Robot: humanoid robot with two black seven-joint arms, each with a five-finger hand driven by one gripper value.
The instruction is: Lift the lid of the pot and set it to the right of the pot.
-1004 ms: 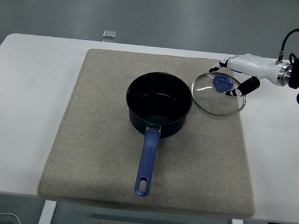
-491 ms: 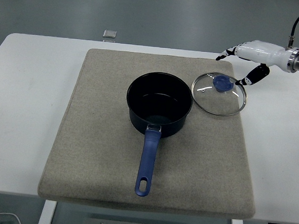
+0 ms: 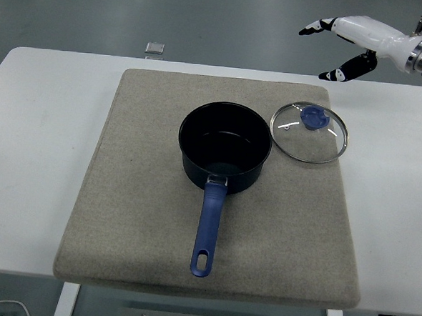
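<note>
Glass and steel, the pot lid [image 3: 308,132] lies flat on the grey mat [image 3: 143,218], knob up, just to the right of the dark pot [image 3: 224,147]. Its left rim sits very close to the pot's wall; whether the two touch is hard to tell from this height. The pot stands open near the mat's middle, and its blue handle [image 3: 208,226] points back toward the table's near edge, so the pot's long axis runs near to far and leaves the lid's side free.

Only the right hand [image 3: 347,41] shows, at the picture's upper right, above and beyond the table's far edge. Its fingers are spread apart and hold nothing. From that hand the lid lies nearer the camera and a little to the left, well apart from the fingertips.

Judging by how things lie, the task looks finished: the lid is off and placed where it was wanted. Any next move would probably be no more than taking the arm clear. The left arm is out of view. A small grey square [image 3: 155,48] sits at the table's far edge.
</note>
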